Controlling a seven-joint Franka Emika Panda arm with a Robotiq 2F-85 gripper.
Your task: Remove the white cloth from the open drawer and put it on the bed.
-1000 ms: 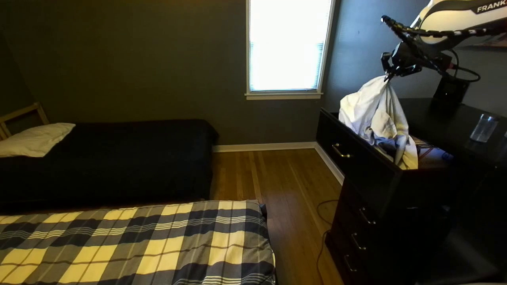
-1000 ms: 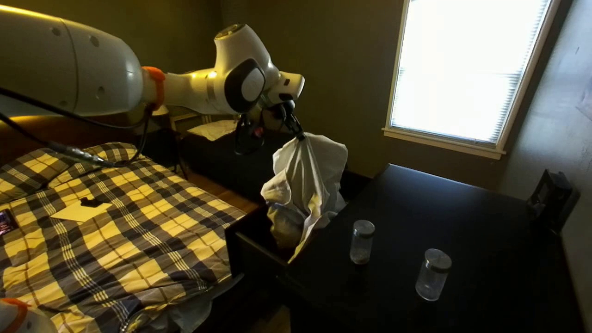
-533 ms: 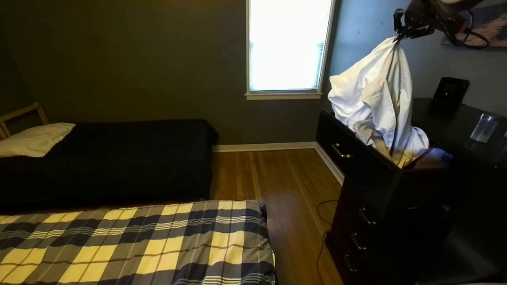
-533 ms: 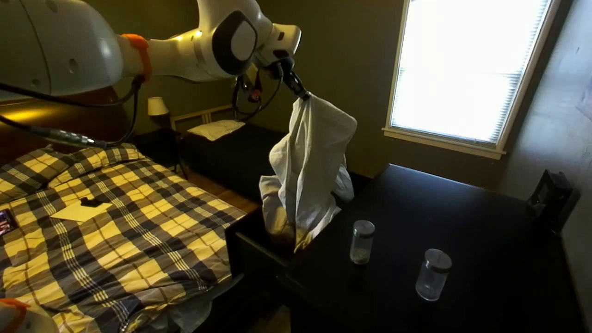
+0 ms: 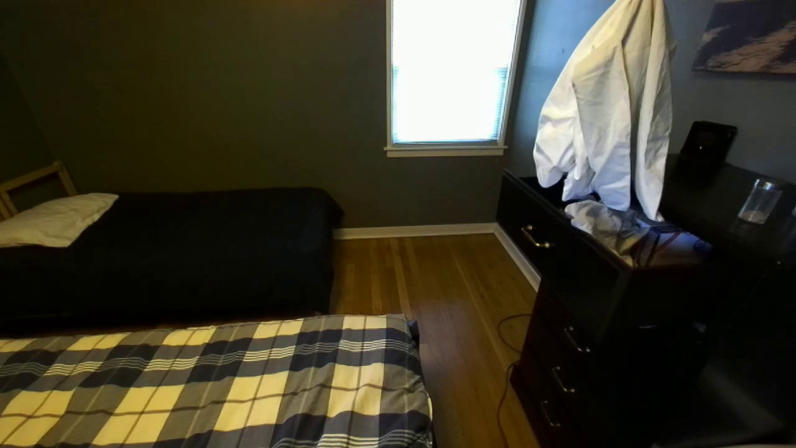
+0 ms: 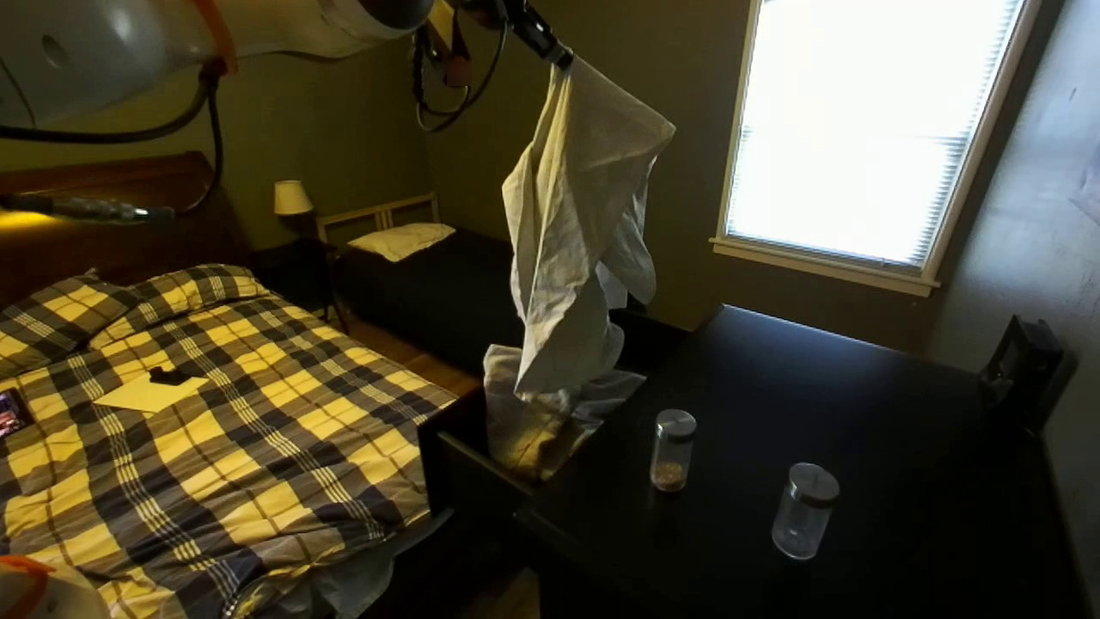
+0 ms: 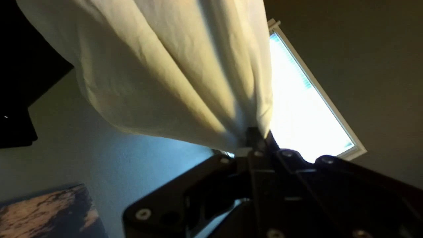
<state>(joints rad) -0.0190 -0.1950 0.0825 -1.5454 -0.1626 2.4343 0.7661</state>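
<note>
The plaid bed [image 5: 249,379] lies off the front edge of the black dresser [image 6: 902,464], a strip of wooden floor [image 5: 435,298] between them; a dark bed [image 5: 199,249] stands out past the dresser's front corner at the window end; the bright window [image 6: 868,129] is set in the wall beyond the end edge; the robot arm [image 6: 137,69] shows at the top of an exterior view; the drawer [image 5: 584,280] juts open from the front edge. The white cloth [image 6: 584,215] hangs in long folds over the drawer, just outside that front edge, gathered to a point at its top; crumpled pale fabric [image 5: 597,221] lies in the drawer under it, and whether the two touch I cannot tell; the gripper [image 7: 263,137] is clenched on the gathered top, the cloth pinched between its fingers. A dark upright object [image 6: 1018,361] stands near the corner where the end edge meets the wall edge; a lidded clear jar [image 6: 673,447] stands near the front edge, a little amber stuff in its bottom; a further lidded jar [image 6: 805,511] stands more toward the wall edge.
</note>
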